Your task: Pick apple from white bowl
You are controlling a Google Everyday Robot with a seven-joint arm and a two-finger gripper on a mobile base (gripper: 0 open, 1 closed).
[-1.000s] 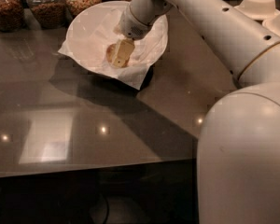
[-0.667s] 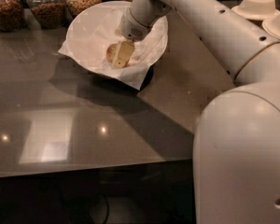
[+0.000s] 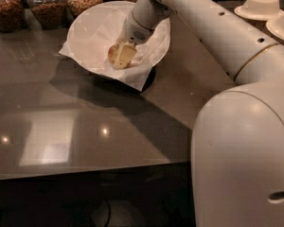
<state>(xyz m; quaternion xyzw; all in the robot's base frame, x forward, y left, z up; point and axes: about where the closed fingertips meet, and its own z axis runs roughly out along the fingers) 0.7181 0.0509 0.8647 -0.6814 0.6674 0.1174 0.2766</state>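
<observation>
The white bowl (image 3: 87, 20), lined with crinkled white paper whose corners hang over the rim, stands at the back middle of the dark counter. The apple (image 3: 112, 54), small and yellowish-tan, lies in the bottom of the bowl. My gripper (image 3: 119, 58) reaches down into the bowl from the upper right and sits right at the apple, covering its right side. The apple rests low in the bowl on the paper.
Several glass jars of nuts and grains (image 3: 47, 6) line the back edge behind the bowl. Stacked beige paper bowls (image 3: 261, 6) stand at the back right. My white arm and body (image 3: 246, 160) fill the right side. The counter's front edge (image 3: 85, 171) runs across below.
</observation>
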